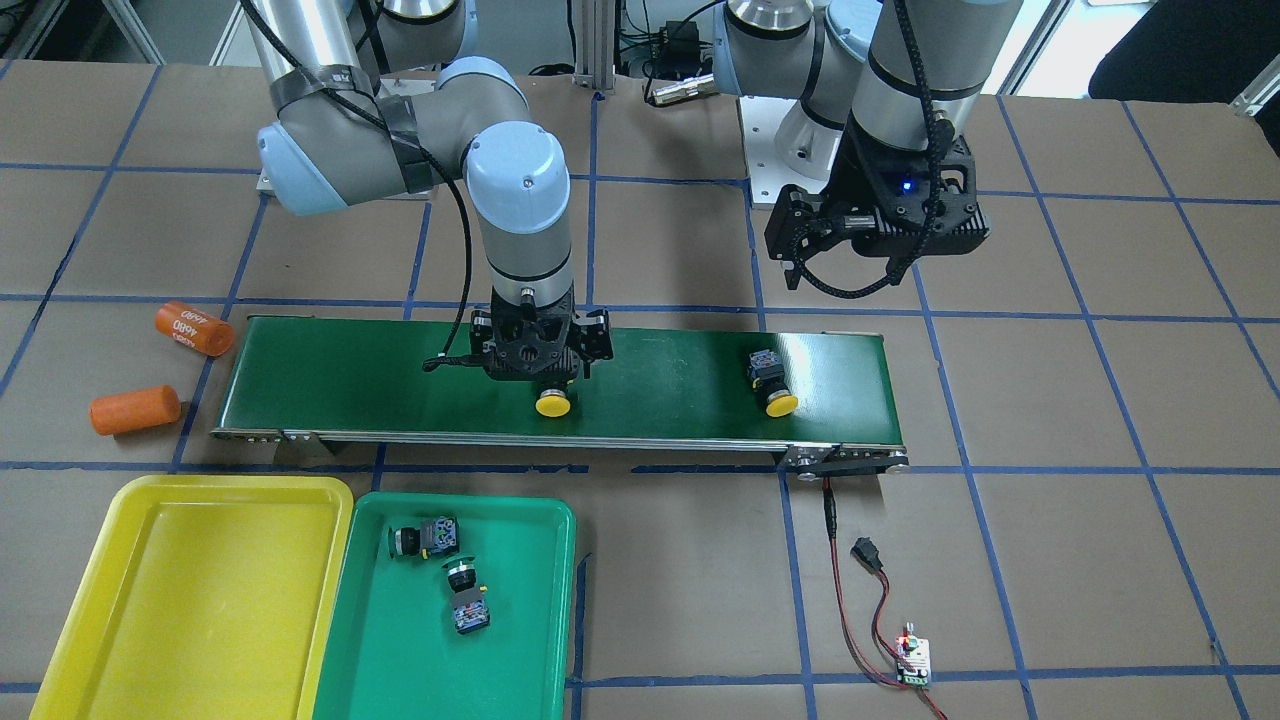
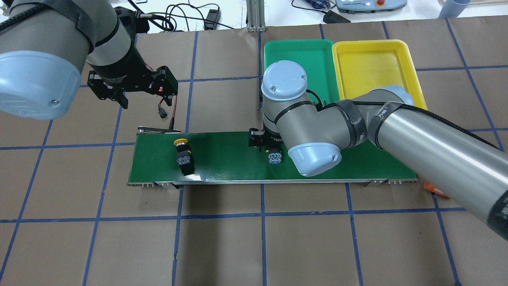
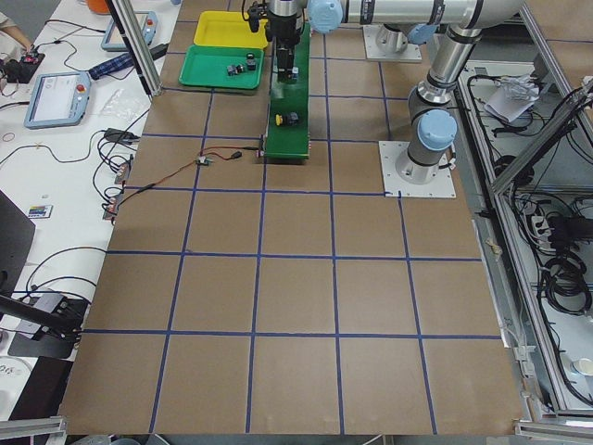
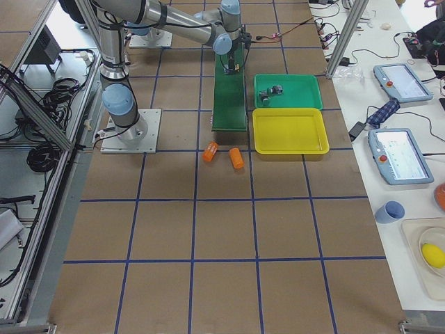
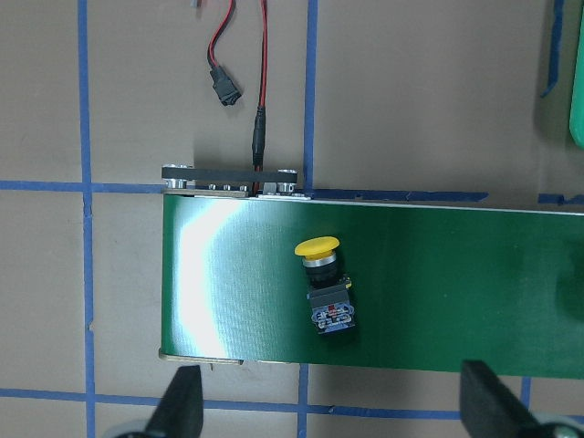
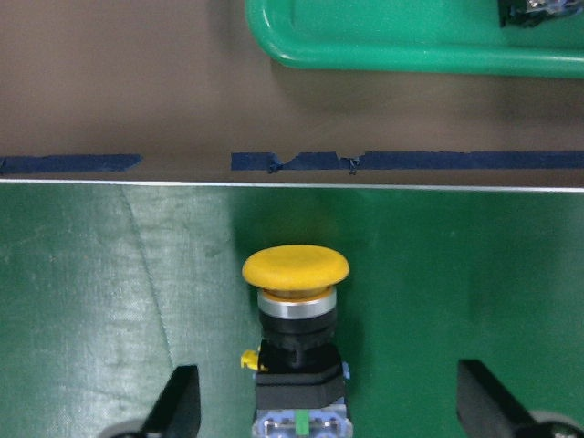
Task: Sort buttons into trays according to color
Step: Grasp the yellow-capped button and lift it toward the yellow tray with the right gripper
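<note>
My right gripper [image 1: 545, 378] is open and low over the conveyor belt [image 1: 350, 370]. Its fingers [image 6: 178, 406] straddle a yellow button [image 6: 295, 266] lying on its side, without touching it; the button's cap shows in the front view [image 1: 553, 403]. A second yellow button [image 1: 772, 385] lies near the belt's other end, right below my left gripper's camera [image 5: 324, 283]. My left gripper [image 1: 797, 272] is open and empty, high beside the belt. Two green buttons [image 1: 422, 538] [image 1: 466, 595] lie in the green tray [image 1: 520, 620]. The yellow tray [image 1: 200, 590] holds nothing.
Two orange cylinders [image 1: 195, 328] [image 1: 135, 410] lie on the table off the belt's end near the yellow tray. A red-black cable and a small controller board [image 1: 912, 660] lie off the belt's other end.
</note>
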You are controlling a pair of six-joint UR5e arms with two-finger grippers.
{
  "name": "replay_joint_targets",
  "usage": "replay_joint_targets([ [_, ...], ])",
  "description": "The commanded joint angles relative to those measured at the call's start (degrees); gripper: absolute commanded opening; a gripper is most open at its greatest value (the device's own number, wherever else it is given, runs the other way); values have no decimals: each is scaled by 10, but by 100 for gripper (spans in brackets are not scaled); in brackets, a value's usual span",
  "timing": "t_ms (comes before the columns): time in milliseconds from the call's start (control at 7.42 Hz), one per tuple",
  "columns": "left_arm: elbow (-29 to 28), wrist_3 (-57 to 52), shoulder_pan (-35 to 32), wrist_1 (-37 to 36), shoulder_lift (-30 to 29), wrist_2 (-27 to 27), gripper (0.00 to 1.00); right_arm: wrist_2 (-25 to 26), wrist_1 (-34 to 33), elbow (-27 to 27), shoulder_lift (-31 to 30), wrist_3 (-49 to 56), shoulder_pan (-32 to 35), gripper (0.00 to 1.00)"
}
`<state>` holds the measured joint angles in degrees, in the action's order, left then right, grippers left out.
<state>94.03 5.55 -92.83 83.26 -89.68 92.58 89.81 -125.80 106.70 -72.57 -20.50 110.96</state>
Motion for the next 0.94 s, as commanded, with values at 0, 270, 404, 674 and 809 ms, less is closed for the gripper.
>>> replay_joint_targets([
  [0,-2,-1,10,-1,2,-1,100,3,-11,-2,26,-1,-13,60],
  [270,-1,-1,11,-6,1,-2,100,-2,-5,-3,18,-2,-14,6],
  [404,-2,-1,12,-7,1,-2,100,-3,20,-7,10,-2,-15,0],
  [674,-2,-1,12,-7,0,-2,100,-2,76,-40,1,-2,-26,0],
  [809,-3,-2,16,-7,0,-2,100,4,91,-63,-4,-2,-42,0],
])
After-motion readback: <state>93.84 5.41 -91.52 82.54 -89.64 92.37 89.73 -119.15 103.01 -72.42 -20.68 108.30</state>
